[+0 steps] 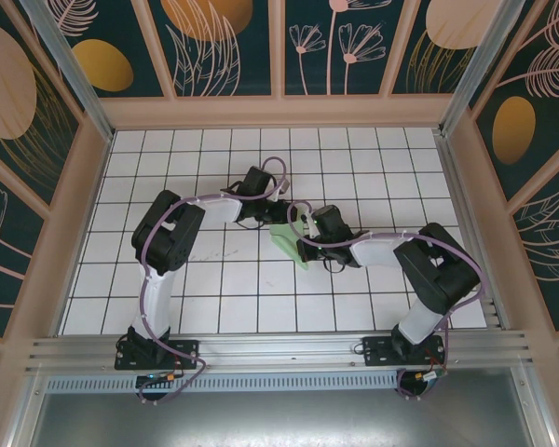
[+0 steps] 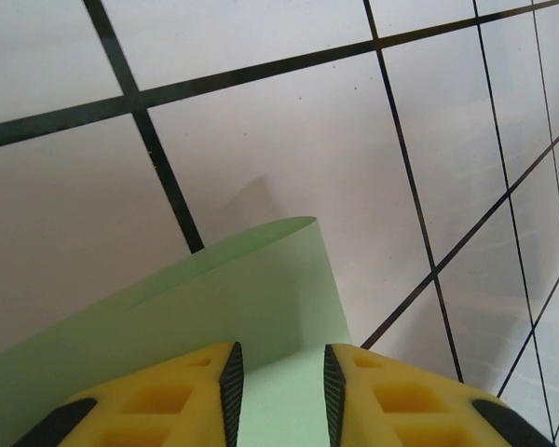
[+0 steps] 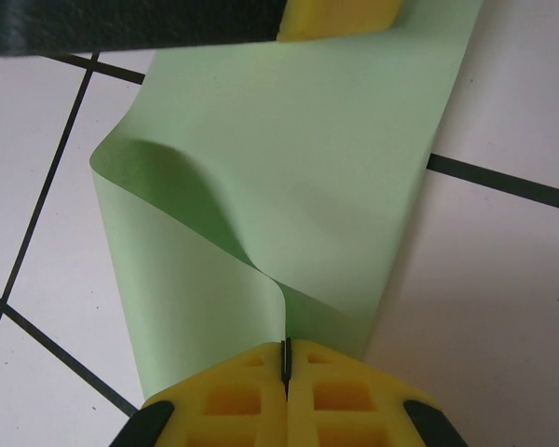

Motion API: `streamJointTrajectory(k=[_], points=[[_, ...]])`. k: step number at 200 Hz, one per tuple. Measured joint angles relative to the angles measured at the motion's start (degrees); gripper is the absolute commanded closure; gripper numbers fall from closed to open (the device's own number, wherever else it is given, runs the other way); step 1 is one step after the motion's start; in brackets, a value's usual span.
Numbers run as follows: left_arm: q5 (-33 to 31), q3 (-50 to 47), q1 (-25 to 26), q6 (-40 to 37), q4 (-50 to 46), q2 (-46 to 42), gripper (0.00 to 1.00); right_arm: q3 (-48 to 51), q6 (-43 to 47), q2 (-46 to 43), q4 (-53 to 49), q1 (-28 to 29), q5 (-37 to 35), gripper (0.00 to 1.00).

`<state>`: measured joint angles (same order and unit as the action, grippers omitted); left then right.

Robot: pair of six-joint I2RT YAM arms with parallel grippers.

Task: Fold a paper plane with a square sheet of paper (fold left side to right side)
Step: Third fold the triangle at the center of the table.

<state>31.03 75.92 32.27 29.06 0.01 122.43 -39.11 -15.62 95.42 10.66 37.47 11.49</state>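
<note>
1. Paper (image 1: 287, 247): one pale mint-green piece near the middle of the white tiled table (image 1: 214, 307) in the top view. It shows as a small creased wedge between the two grippers.
2. In the same view the left gripper (image 1: 278, 221) meets the paper from the far left and the right gripper (image 1: 309, 237) from the right. Both wrists crowd over it and hide much of it. There are two arms, each trailing a purple cable (image 1: 283, 173), and flower-patterned walls (image 1: 37, 112) stand round the table.
3. In the left wrist view, the paper (image 2: 214, 298) curls up in a smooth arch just ahead of the fingers. Its top edge is rounded, and it throws a soft shadow on the table (image 2: 307, 140).
4. The left gripper (image 2: 281, 363) has its two yellow fingers (image 2: 168, 405) a narrow gap apart. Green paper shows in that gap, with the pads clear of it.
5. In the right wrist view, the paper (image 3: 307, 158) runs away from the camera as a long strip on the table (image 3: 503, 307). One layer bulges and rolls over at the left, and a soft fold runs down to the fingers.
6. The right gripper (image 3: 285, 349) is clamped tight, its two pads meeting on the paper's near edge at that fold.
7. At the far end, one yellow finger (image 3: 340, 19) touches the paper, beside a black bar (image 3: 121, 23) across the top.
</note>
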Motion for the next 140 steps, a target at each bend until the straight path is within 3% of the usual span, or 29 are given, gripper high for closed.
streamJointTrajectory(k=[65, 103, 140], points=[[-3.4, 5.0, -2.1, -1.9, -5.2, -1.1, 0.59, -0.6, 0.0, 0.3, -0.6, 0.0, 0.1, 1.00], [-4.9, -4.5, -4.7, -1.2, -1.8, -10.1, 0.71, -0.7, 0.1, 0.4, -0.6, 0.0, 0.2, 1.00], [2.1, -14.7, -4.1, 1.9, 7.2, -17.0, 0.77, -0.7, 0.1, 0.4, -0.8, 0.0, 0.1, 1.00]])
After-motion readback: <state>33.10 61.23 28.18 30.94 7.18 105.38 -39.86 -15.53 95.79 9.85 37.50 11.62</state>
